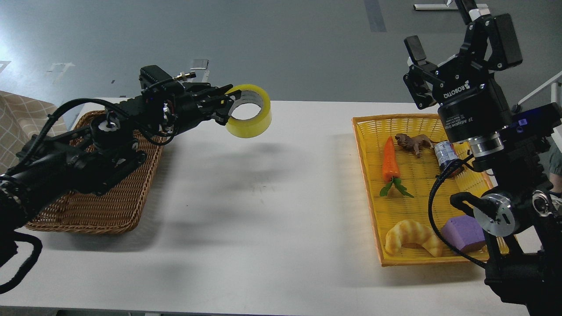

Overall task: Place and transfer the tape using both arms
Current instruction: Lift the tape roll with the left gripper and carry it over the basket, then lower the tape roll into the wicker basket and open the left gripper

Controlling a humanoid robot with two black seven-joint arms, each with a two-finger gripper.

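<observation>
The tape (251, 115), a yellowish translucent roll with a grey-white core, hangs in the air above the far middle of the white table (263, 210). My left gripper (225, 105) is shut on the roll's left wall, one finger inside the core, and holds it well clear of the table. My right gripper (439, 39) is raised at the upper right above the yellow tray (369, 184), fingers spread open and empty, far from the tape.
A brown wicker basket (114, 206) lies at the left under my left arm. The yellow tray holds a carrot (389, 163), a toy animal (415, 141), a small can (444, 154), a croissant (412, 237) and a purple block (464, 232).
</observation>
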